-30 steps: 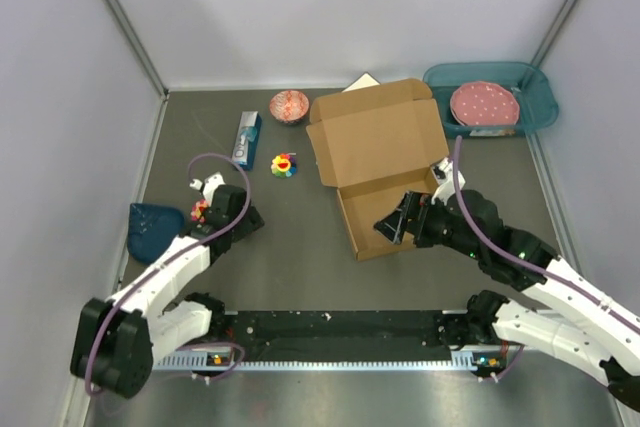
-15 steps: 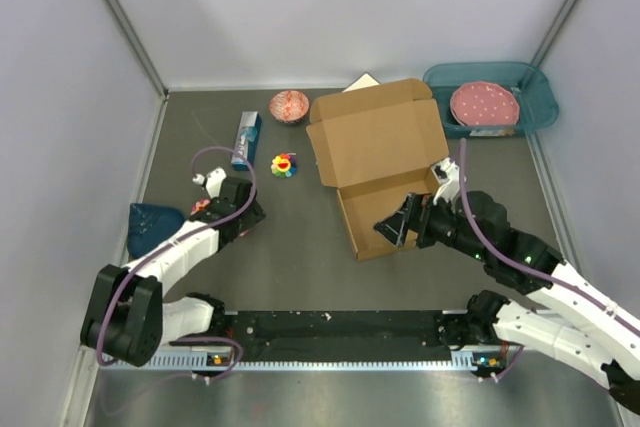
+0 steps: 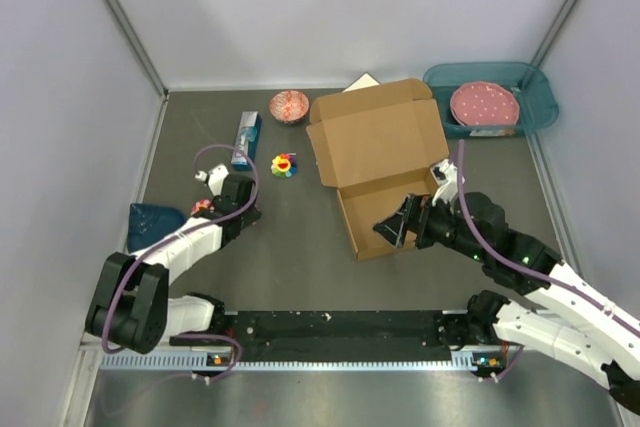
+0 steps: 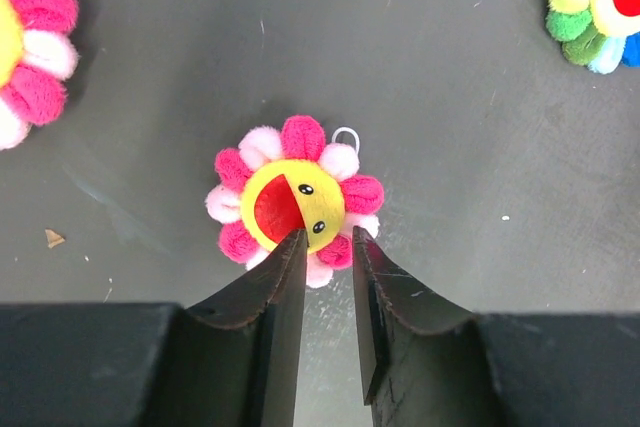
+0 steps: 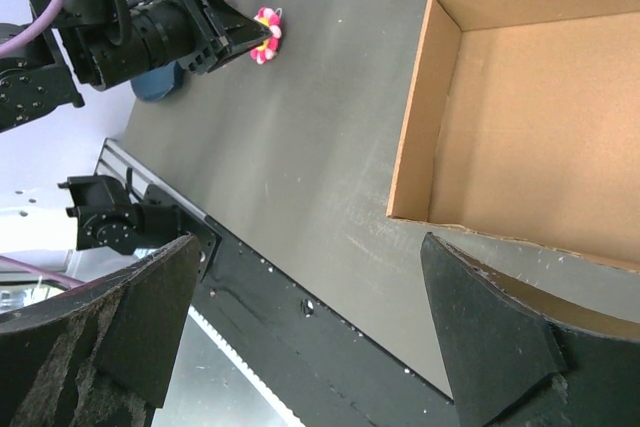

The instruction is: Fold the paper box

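The paper box (image 3: pixel 378 152) is brown cardboard lying open mid-table, its lid flat toward the back and its shallow tray (image 5: pixel 530 117) toward me. My right gripper (image 3: pixel 393 231) is wide open and empty, hovering at the tray's near left corner; in the right wrist view (image 5: pixel 300 277) the corner lies just beyond the fingers. My left gripper (image 3: pixel 207 207) is far to the left of the box. In the left wrist view (image 4: pixel 329 237) its jaws stand a narrow gap apart with nothing between them, tips at the lower edge of a pink flower plush (image 4: pixel 298 199).
A rainbow flower plush (image 3: pixel 284 165), a blue carton (image 3: pixel 246 137) and a red bowl (image 3: pixel 289 105) lie left of the box. A teal bin (image 3: pixel 533 107) with a pink plate (image 3: pixel 484 104) stands back right. A dark blue cloth (image 3: pixel 153 227) lies far left. White paper (image 3: pixel 362 81) peeks behind the lid.
My left gripper has shifted a little toward the back, closer over the pink flower plush. The right gripper and the box have hardly moved.
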`<state>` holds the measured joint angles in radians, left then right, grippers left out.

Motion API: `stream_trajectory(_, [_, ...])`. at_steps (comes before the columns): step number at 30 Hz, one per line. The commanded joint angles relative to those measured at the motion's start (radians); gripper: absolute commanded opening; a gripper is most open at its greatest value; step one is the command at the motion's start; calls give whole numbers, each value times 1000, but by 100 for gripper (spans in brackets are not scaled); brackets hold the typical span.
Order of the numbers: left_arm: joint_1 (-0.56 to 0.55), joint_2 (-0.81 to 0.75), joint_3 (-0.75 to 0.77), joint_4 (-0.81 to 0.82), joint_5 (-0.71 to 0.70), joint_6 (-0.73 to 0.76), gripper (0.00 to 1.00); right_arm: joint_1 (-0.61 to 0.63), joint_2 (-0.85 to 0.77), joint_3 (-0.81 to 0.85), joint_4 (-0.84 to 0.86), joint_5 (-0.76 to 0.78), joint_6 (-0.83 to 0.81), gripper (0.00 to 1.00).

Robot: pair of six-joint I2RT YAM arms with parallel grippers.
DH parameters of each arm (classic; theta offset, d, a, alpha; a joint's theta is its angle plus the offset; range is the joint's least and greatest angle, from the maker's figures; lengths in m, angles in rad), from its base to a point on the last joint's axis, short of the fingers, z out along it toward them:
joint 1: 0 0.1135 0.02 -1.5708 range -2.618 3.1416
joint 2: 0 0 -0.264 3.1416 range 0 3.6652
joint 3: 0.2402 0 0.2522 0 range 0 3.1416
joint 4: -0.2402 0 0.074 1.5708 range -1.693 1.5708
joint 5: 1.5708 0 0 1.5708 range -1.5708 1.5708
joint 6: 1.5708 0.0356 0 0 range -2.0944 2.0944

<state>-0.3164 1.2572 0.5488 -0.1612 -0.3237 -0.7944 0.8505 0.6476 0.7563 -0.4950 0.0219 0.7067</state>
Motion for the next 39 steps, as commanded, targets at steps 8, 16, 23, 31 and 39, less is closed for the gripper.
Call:
stream_trajectory(8, [4,24,-50,12,41,8,13,10,-35,-21,41,15,0,91])
stream_trajectory(16, [4,-134,-36,-37,26,-22,62,10,-40,-21,39,19,-1,91])
stream_trajectory(23, [4,-154,3,-69,12,-29,70,10,-45,-31,41,24,2,91])
stream_trajectory(31, [13,24,8,12,18,-62,68,10,-66,-32,39,21,2,91])
stream_trajectory(39, [16,100,30,32,38,-57,44,12,-77,-31,33,23,1,91])
